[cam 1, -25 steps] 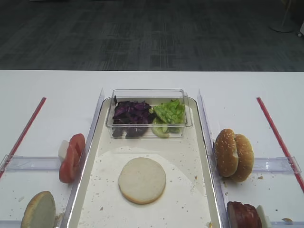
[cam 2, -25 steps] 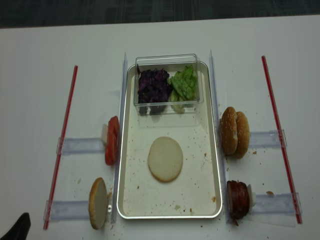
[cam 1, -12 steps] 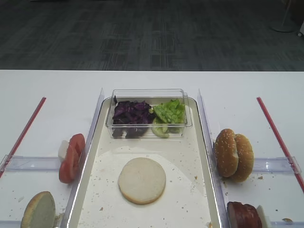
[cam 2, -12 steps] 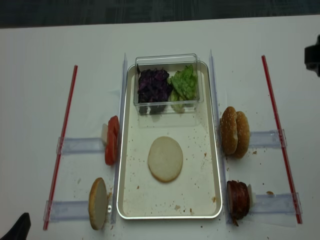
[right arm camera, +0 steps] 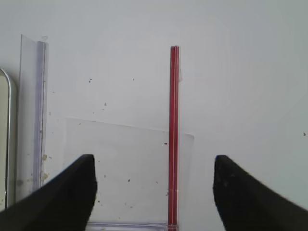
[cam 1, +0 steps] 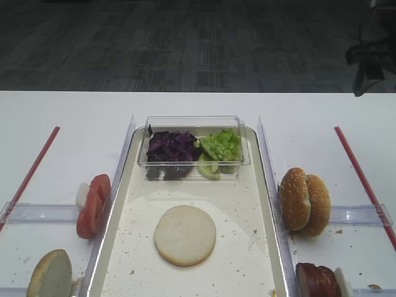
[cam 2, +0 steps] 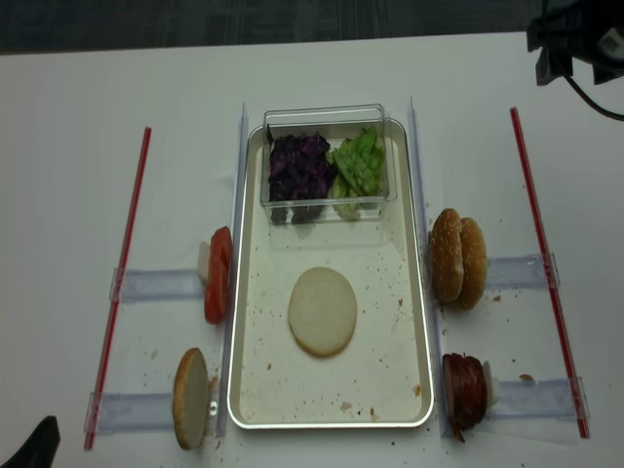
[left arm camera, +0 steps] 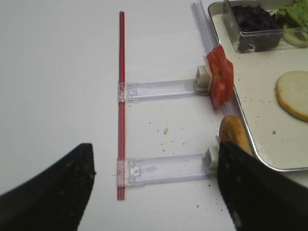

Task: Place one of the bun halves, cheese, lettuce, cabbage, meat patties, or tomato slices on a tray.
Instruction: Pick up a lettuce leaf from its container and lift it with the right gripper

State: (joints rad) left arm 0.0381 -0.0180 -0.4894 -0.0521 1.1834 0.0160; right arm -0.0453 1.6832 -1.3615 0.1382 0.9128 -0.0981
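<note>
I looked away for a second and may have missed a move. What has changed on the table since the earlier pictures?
The right hand has come into view at the far right corner, moving inward, open and holding nothing. The bun half on the tray, the tomato slices and the meat patties lie as before.

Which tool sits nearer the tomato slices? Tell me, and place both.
Left. The left tool hovers well to the left of the tray, with the tomato slices ahead of it. The right tool hangs over the table's far right corner, across the tray from them.
</note>
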